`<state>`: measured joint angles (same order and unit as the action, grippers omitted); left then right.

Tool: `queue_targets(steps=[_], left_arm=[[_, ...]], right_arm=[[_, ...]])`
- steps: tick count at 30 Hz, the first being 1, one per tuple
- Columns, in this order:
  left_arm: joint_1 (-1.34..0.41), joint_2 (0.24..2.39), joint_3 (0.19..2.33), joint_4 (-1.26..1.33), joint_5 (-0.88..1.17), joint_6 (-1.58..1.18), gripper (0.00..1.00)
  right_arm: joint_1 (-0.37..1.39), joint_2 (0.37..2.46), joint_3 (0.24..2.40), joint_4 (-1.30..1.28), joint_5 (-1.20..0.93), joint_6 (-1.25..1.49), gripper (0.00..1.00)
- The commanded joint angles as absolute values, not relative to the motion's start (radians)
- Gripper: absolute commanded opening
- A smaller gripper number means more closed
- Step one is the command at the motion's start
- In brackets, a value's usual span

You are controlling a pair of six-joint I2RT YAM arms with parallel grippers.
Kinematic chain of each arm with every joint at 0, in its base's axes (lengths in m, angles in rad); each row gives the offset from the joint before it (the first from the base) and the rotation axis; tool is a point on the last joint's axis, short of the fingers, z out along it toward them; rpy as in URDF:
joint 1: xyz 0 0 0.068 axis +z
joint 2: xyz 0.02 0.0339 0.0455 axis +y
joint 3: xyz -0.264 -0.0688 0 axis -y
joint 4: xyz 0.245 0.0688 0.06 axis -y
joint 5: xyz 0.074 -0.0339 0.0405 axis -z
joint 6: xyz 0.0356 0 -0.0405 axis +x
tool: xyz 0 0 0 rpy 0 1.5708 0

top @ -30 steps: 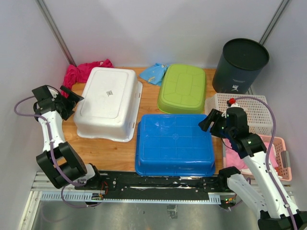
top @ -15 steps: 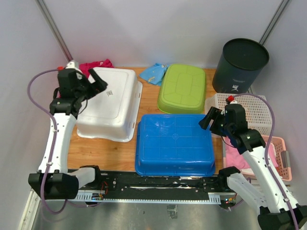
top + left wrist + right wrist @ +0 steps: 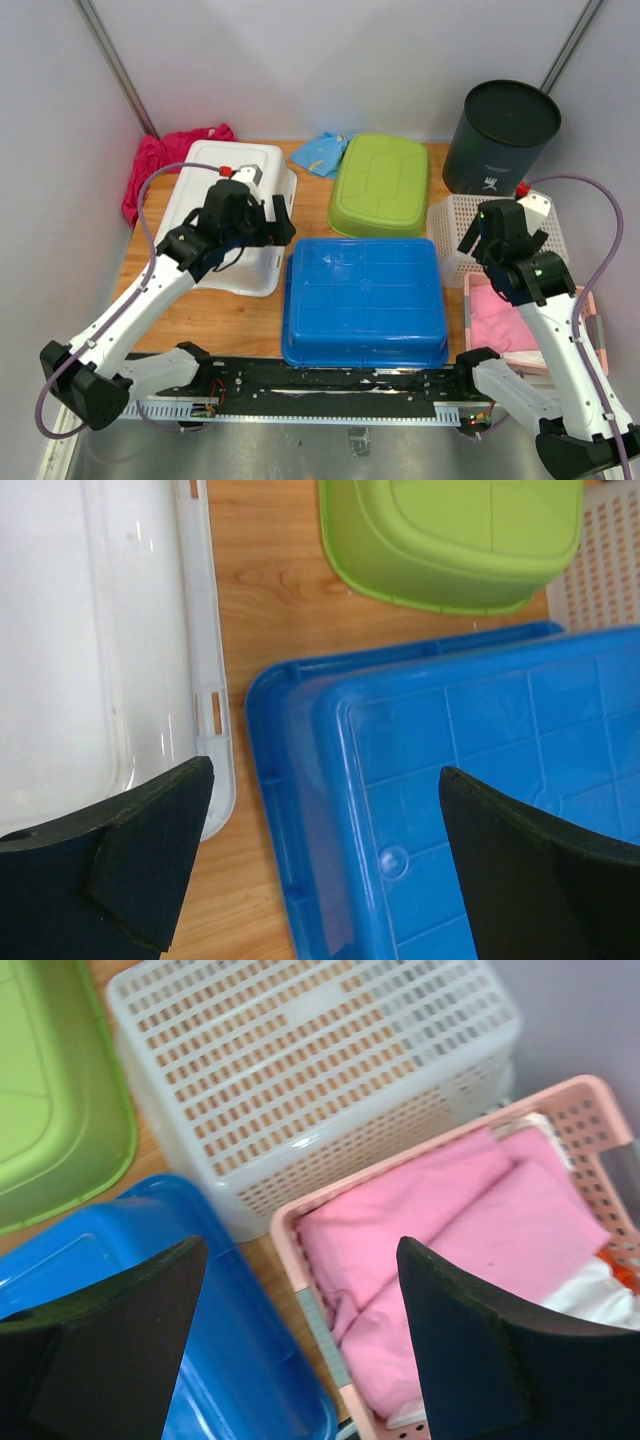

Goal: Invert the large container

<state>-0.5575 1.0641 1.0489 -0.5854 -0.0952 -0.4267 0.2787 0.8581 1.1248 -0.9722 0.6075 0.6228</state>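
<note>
The large blue container [image 3: 365,300] lies bottom-up in the middle of the wooden table, and it also shows in the left wrist view [image 3: 480,740] and the right wrist view [image 3: 150,1290]. My left gripper [image 3: 275,218] is open and empty above its far-left corner, and in the left wrist view [image 3: 322,810] that corner's rim lies between the jaws. My right gripper [image 3: 500,245] is open and empty, high over the gap between the blue container's far-right corner and the baskets, as the right wrist view [image 3: 300,1260] shows.
A white container [image 3: 215,175] lies bottom-up at the left and a green one [image 3: 380,185] behind the blue one. A white lattice basket [image 3: 450,225], a pink basket [image 3: 560,1100] of pink cloth and a black bin [image 3: 500,135] stand at the right. Red cloth [image 3: 150,165] and blue cloth [image 3: 322,152] lie at the back.
My left arm swung from the table's left edge across the white container to the blue container's far-left corner. My right gripper moved right and back, away from the blue container.
</note>
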Motion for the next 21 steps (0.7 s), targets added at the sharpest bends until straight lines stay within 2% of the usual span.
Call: queue_targets(steps=[1, 5, 12, 21], left_arm=[[-0.572, 0.929, 0.951, -0.541, -0.123, -0.388, 0.99], [-0.572, 0.824, 0.914, -0.495, -0.105, -0.369, 0.99], [-0.572, 0.677, 0.837, -0.403, -0.272, -0.404, 0.99], [-0.572, 0.549, 0.772, -0.37, -0.332, -0.42, 0.99]], right_arm=[[0.277, 0.793, 1.139, -1.047, 0.832, 0.627, 0.8], [0.276, 0.723, 1.095, -1.021, 0.86, 0.635, 0.83], [0.277, 0.65, 1.05, -1.002, 0.848, 0.649, 0.83], [0.278, 0.65, 1.045, -0.986, 0.838, 0.649, 0.83]])
